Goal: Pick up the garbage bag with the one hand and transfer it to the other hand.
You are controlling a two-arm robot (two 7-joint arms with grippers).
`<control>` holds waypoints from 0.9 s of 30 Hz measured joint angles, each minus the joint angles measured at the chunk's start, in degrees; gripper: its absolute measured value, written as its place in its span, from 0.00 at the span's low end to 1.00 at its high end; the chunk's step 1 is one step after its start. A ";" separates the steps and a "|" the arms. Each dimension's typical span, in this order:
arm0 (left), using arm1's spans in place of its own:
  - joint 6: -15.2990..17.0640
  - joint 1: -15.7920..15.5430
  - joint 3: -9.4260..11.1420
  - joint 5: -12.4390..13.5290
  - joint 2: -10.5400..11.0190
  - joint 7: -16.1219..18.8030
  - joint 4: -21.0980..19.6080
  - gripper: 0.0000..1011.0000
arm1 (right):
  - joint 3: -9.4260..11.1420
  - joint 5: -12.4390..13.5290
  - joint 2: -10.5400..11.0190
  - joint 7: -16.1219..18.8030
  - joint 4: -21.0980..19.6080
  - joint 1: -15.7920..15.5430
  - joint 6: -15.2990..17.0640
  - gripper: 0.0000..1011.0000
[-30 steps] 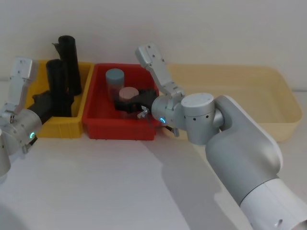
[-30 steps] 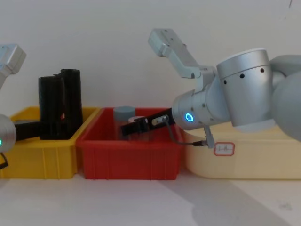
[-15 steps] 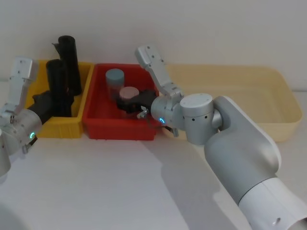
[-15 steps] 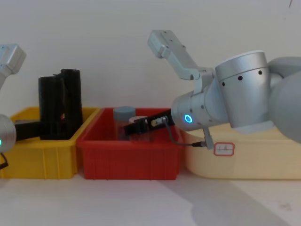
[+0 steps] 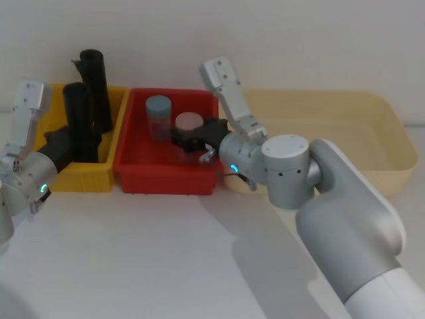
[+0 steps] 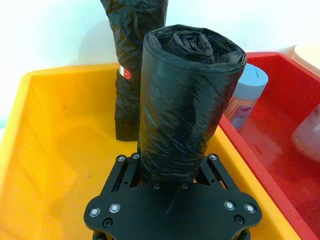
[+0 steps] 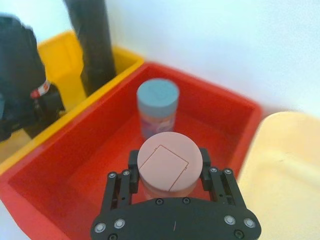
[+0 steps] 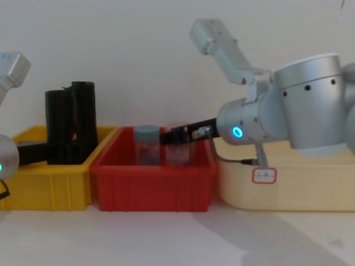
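1. Three containers stand in a row on the counter [image 5: 133,252] in the head view: a yellow bin [image 5: 80,178], a red bin [image 5: 163,179] and a cream tray [image 5: 312,96]. Two black rolls stand upright in the yellow bin, the garbage bag [image 5: 81,123] in front and a second roll [image 5: 96,86] behind it. Two jars sit in the red bin, a blue-lidded jar [image 5: 159,109] and a pink-lidded jar [image 5: 189,123]. The left end effector [image 5: 74,145] reaches into the yellow bin and pinches the garbage bag low down. The right end effector [image 5: 186,139] is at the pink-lidded jar.
2. Two fingers [image 6: 125,165] show in the left wrist view, pressed against opposite sides of the garbage bag [image 6: 187,100] near its base. This view also shows its crumpled top and a red-and-white band [image 6: 126,75] on the second roll.
3. Two fingers [image 7: 133,162] in the right wrist view clasp the pink-lidded jar [image 7: 170,167] from both sides. The blue-lidded jar [image 7: 157,107] stands just beyond it, apart.
4. Both rolls rise well above the yellow rim in the chest view. The second roll [image 8: 86,119] reaches slightly higher than the garbage bag [image 8: 60,127]. The right end effector [image 8: 175,136] lies level above the red bin. I cannot tell whether its jar touches the floor of the bin.
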 joint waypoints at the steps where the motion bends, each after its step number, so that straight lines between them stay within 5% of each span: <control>1: 0.00 0.00 0.00 0.00 0.00 0.00 0.00 0.39 | 0.00 0.00 0.00 0.00 0.00 0.00 0.00 0.66; 14: 0.04 0.00 0.00 0.01 0.00 0.00 0.00 0.39 | 3.95 -2.17 2.35 -7.75 -14.97 -7.75 -1.49 0.66; 27: 0.03 0.00 0.00 0.00 0.00 0.00 0.00 0.39 | 7.16 -5.55 2.89 -15.69 -23.16 -12.21 -2.63 0.66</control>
